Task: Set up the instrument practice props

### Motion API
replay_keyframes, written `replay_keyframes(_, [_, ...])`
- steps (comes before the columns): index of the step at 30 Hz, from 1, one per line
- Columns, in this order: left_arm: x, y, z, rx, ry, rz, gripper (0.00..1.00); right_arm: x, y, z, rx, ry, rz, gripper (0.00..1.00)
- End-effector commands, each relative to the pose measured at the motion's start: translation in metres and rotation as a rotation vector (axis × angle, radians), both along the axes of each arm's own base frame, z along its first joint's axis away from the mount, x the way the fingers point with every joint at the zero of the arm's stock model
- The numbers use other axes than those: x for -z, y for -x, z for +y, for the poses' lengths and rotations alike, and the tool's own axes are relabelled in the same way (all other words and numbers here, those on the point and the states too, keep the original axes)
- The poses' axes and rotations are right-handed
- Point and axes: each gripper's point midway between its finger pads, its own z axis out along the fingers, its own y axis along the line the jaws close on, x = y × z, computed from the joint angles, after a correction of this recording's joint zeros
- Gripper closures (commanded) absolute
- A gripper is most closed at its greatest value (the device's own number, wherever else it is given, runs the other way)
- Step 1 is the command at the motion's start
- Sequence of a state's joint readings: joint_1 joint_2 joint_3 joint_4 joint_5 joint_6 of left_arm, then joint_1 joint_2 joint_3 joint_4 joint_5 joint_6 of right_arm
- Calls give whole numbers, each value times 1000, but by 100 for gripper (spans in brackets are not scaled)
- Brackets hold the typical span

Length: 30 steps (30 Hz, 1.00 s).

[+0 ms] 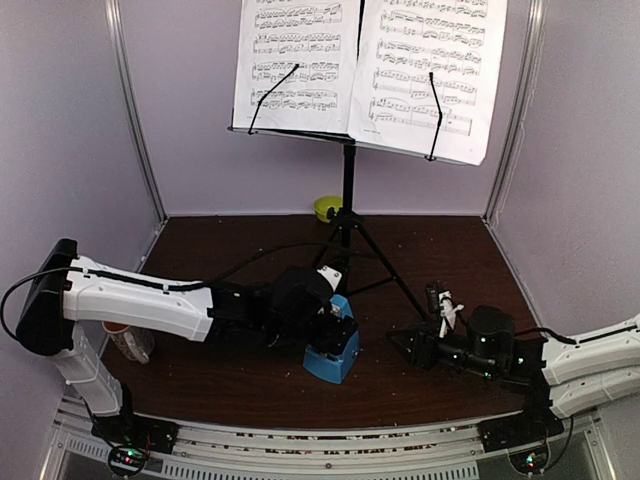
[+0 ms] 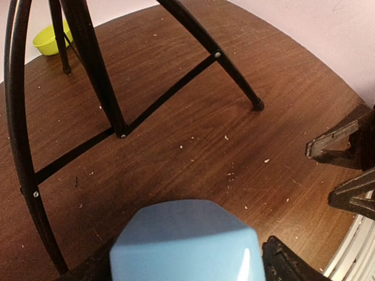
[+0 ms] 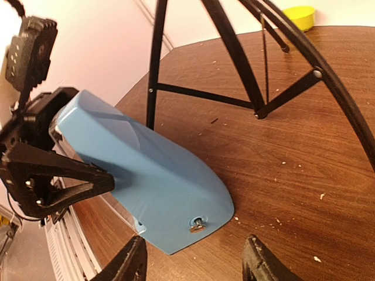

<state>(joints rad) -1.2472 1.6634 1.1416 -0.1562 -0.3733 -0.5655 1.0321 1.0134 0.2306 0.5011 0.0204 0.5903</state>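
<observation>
The blue metronome (image 1: 331,352) is stood on the tabletop (image 1: 250,385) at 6 o'clock from the music stand (image 1: 348,180). A music page (image 1: 295,60) and a second page (image 1: 430,70) are propped on the stand, their print too small to be read. The metronome's top is straddled by the left end effector (image 2: 187,266); a grip cannot be confirmed. At 3 o'clock the right end effector (image 3: 193,263) is held open and empty.

No word, brand or number is legible - the left sheet-music page (image 1: 295,60) and right sheet-music page (image 1: 430,70) show only printed staves of notes.
</observation>
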Motion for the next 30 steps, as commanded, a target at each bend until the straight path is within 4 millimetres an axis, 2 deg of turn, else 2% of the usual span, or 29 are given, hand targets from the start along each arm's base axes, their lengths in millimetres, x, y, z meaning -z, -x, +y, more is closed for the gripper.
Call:
replay_keyframes(1, [-16,-3,-24,15,94,-8,23,3,-8,-14,82,5,-16,42])
replay_keyframes(3, [-16,-4,-28,22,82,-8,31,7,-8,-13,79,15,-11,40])
replay_keyframes(6, [-32,-9,-29,6,67,-30,46,9,-8,-11,74,21,-6,38])
replay_keyframes(12, [-77,-18,-27,-23,54,-119,68,1,-10,-8,68,16,-31,36])
replay_keyframes(16, [-110,-16,-28,-21,17,-211,74,-10,-12,-12,84,-3,-76,36])
replay_keyframes(19, [-128,-12,-30,-32,-109,-275,77,-15,-13,-14,87,1,-112,36])
replay_keyframes(25, [-141,-16,-27,-73,-276,-289,83,-22,-11,-12,62,8,-160,39])
replay_keyframes(26, [-148,-17,-26,-85,-275,-291,83,-21,-11,-10,54,16,-166,39])
replay_keyframes(30, [-156,-17,-24,-83,-293,-297,83,-22,-10,-4,25,36,-192,40])
